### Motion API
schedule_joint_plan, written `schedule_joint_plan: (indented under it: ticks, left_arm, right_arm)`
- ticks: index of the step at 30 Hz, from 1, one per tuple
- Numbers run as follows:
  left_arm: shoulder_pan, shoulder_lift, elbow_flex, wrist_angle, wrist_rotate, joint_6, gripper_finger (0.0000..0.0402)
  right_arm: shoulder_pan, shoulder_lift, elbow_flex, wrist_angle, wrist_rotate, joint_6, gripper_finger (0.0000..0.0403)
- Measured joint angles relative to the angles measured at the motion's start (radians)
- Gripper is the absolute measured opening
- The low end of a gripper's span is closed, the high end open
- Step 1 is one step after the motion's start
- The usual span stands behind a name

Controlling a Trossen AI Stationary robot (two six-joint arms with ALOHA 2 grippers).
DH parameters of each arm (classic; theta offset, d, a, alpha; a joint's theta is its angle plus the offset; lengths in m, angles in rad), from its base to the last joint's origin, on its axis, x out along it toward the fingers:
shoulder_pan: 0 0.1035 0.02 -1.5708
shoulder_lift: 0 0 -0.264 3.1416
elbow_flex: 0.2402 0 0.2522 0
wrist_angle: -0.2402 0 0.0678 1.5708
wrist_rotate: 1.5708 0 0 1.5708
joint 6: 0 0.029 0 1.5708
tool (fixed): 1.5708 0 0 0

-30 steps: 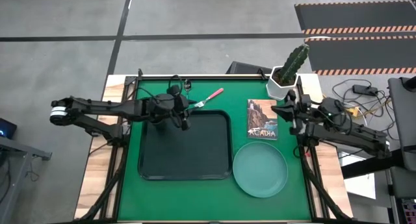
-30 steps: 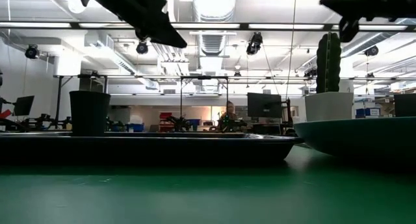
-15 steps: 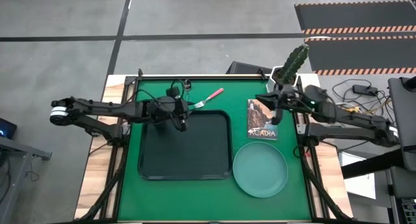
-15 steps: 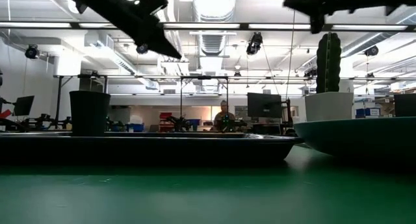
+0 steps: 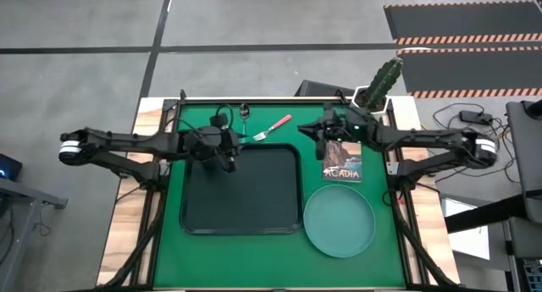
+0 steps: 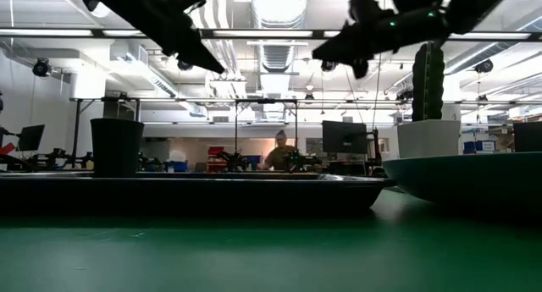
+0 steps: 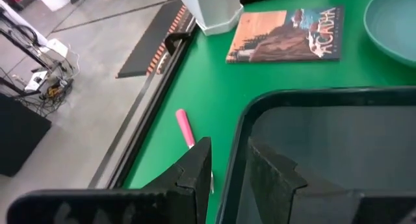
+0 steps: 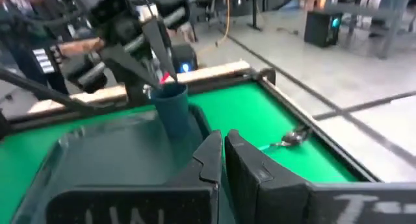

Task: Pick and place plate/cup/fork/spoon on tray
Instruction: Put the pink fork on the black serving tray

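One dark cylindrical cup [image 8: 172, 107] stands upright on the black tray [image 8: 97, 152].

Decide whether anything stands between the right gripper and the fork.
Nothing visible does. The right gripper hangs over the mat, and only bare mat lies between it and the fork, which rests just beyond the tray's far rim.

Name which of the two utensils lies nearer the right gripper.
The fork, the one with the pink-red handle, lies nearer the right gripper. The spoon lies farther off, beyond the fork on the left arm's side.
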Motion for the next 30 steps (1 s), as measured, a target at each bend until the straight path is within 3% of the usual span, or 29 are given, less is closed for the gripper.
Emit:
schedule_joint_plan:
  ticks: [14,23,30]
  left_arm:
    - [0.000,-0.114,-0.060,-0.036,-0.013,-0.017,0.0080]
    - [-0.001,-0.164,-0.074,-0.014,-0.019,-0.044,0.0080]
    - [-0.001,-0.158,-0.077,-0.020,-0.019,-0.044,0.0080]
  right_arm:
    - [0.003,0.345,0.506,-0.390,0.009,-0.150,0.0009]
    - [-0.041,0.580,0.884,-0.792,0.009,-0.219,0.0009]
    - [-0.076,0.728,1.092,-1.028,0.007,-0.308,0.0009]
